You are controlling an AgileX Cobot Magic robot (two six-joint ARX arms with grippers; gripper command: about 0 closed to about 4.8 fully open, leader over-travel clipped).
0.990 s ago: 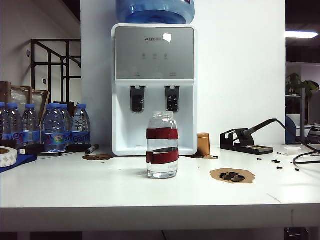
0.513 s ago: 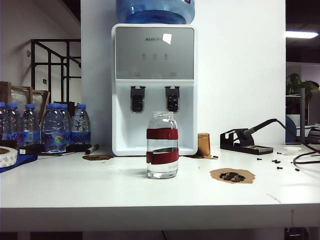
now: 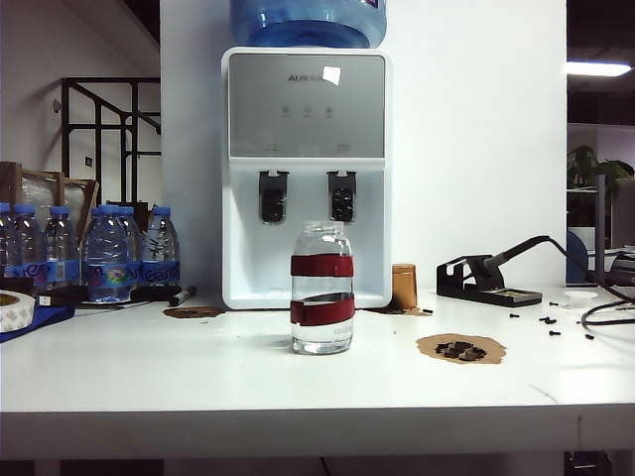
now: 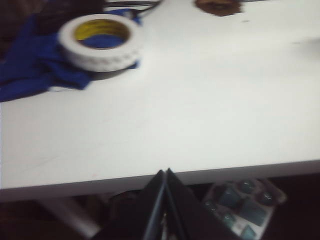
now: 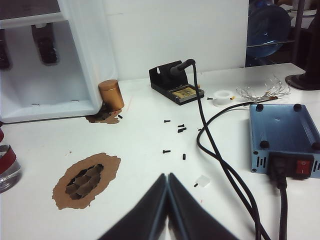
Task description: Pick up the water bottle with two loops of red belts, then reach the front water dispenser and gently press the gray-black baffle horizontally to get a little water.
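This looks like an electronics workshop or lab bench set up inside an office. On the white surface (image 3: 149, 367) stand a soldering iron in its stand (image 5: 176, 85), a blue power supply box (image 5: 284, 135) with a red switch and black cables, a small reel of solder wire (image 5: 221, 97), scattered black screws (image 5: 180, 129) and a roll of tape (image 4: 101, 42). Behind them are a water dispenser (image 3: 306, 178) against a white partition, a pack of bottled water (image 3: 104, 253), ceiling strip lighting (image 3: 599, 68) and a potted plant (image 3: 592, 171).
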